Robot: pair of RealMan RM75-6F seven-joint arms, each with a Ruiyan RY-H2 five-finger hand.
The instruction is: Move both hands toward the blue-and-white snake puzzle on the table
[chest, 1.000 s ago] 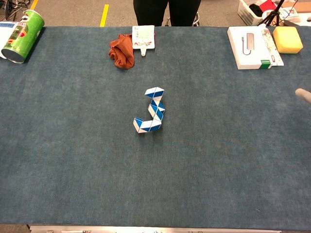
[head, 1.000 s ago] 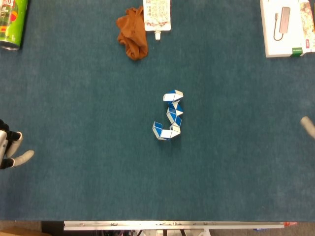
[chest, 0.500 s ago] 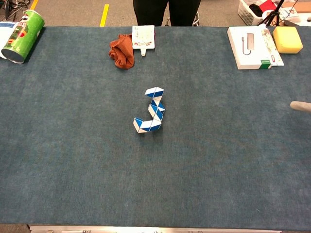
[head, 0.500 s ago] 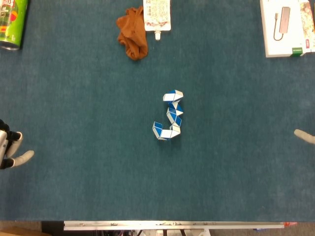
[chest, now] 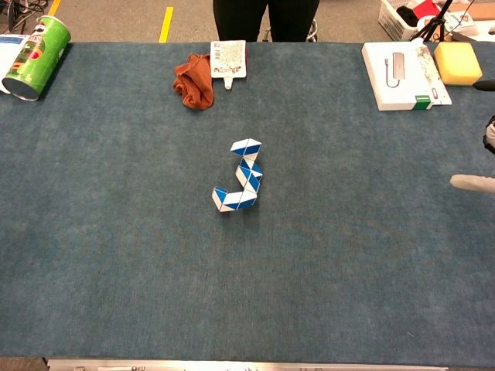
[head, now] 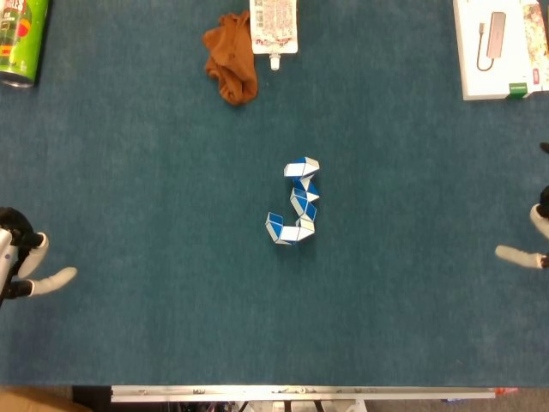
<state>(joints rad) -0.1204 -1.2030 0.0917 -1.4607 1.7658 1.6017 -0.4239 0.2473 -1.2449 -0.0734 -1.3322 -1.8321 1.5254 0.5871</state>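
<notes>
- Snake puzzle point(head: 296, 203), blue and white, lies folded in a J/hook shape near the middle of the table point(head: 154, 154); chest view shows it at point(chest: 240, 176). Nothing touches it.
- Left hand point(head: 24, 262) shows only at the left edge of the head view: a few fingers point(head: 57, 279) spread out toward the puzzle, nothing in them, well apart from the puzzle. Reads as empty with fingers apart. Chest view does not show it.
- Right hand point(head: 530, 240) is mostly cut off by the right edge of the head view; one pale fingertip point(head: 513, 255) points inward. Chest view shows the same at point(chest: 479, 174). Too little visible to tell whether it is spread or curled. Well apart from the puzzle.
- Far edge of the table: brown cloth point(head: 230, 58) crumpled, just beside a white printed pouch point(head: 274, 26).
- Far left corner: green can point(head: 21, 39) lying on its side.
- Far right corner: white box point(head: 497, 45) with a grey adapter pictured on it; chest view shows a yellow sponge point(chest: 457, 62) beside it.
- Person in dark trousers point(chest: 267, 19) stands behind the far edge, chest view only.
</notes>
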